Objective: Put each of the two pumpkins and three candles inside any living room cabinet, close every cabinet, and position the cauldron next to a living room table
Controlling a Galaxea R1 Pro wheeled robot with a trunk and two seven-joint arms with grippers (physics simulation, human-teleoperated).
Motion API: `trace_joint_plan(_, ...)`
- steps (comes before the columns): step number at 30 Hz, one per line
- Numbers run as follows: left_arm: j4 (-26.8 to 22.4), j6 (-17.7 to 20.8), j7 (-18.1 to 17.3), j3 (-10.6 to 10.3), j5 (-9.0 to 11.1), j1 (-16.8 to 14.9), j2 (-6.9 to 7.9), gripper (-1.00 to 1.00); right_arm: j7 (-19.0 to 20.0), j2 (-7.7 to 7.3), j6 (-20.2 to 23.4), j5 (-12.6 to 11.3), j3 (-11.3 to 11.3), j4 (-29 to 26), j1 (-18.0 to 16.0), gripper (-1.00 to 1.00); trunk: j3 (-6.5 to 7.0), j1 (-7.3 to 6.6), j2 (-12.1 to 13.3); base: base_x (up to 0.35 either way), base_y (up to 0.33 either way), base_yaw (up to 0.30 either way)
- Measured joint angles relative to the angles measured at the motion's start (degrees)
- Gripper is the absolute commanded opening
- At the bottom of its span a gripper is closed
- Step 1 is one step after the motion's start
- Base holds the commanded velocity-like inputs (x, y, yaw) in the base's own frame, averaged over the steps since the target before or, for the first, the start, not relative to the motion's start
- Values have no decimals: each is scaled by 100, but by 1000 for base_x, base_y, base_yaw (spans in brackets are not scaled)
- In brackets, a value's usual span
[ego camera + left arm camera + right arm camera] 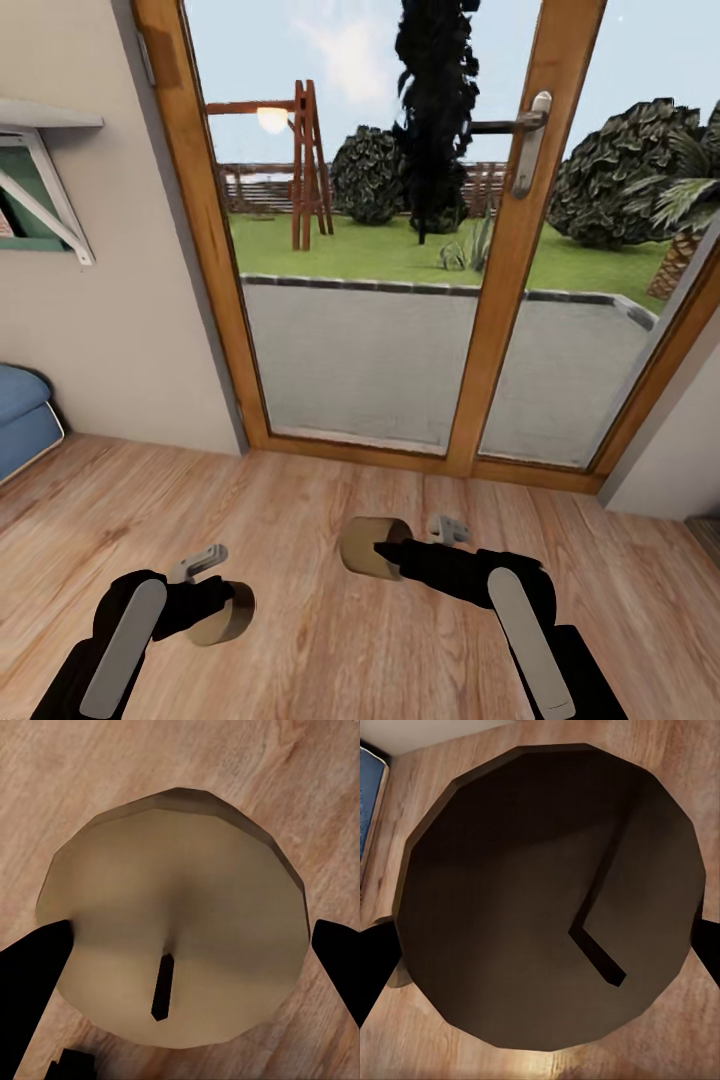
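Observation:
I carry two candles above the wood plank floor. My left gripper [215, 610] is shut on a beige candle [225, 614]; in the left wrist view that candle [180, 915] shows its top and dark wick between the black fingers [30, 982]. My right gripper [385, 552] is shut on a second candle [368, 547], which looks dark and shaded in the right wrist view [547, 892], wick toward the camera. The pumpkins, cabinet, cauldron and table are out of view.
Wood-framed glass doors [510, 260] with a metal handle [530, 140] stand straight ahead, garden beyond. A blue sofa corner [25, 415] sits at the left, under a wall shelf [40, 170]. A grey wall edge [670, 460] closes the right.

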Motion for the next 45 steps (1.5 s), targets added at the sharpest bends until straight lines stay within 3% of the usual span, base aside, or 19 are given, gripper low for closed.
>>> trace_joint_plan(19, 1, -6, 1, 0, -6, 0, -3, -100, 8, 0, 1, 6, -8, 1, 1, -100, -146, 0, 0, 0, 0, 6)
trace_joint_plan(37, 1, -10, 0, 0, 19, -1, -2, -100, 0, 0, 0, -1, -9, -1, 0, -100, 10, -395, 721, 0, 0, 0)
trace_joint_plan(45, 22, -9, 0, 1, 16, -1, -2, -100, 0, 0, 0, -3, -12, -1, 0, -100, 140, -571, 1041, 0, 0, -9)
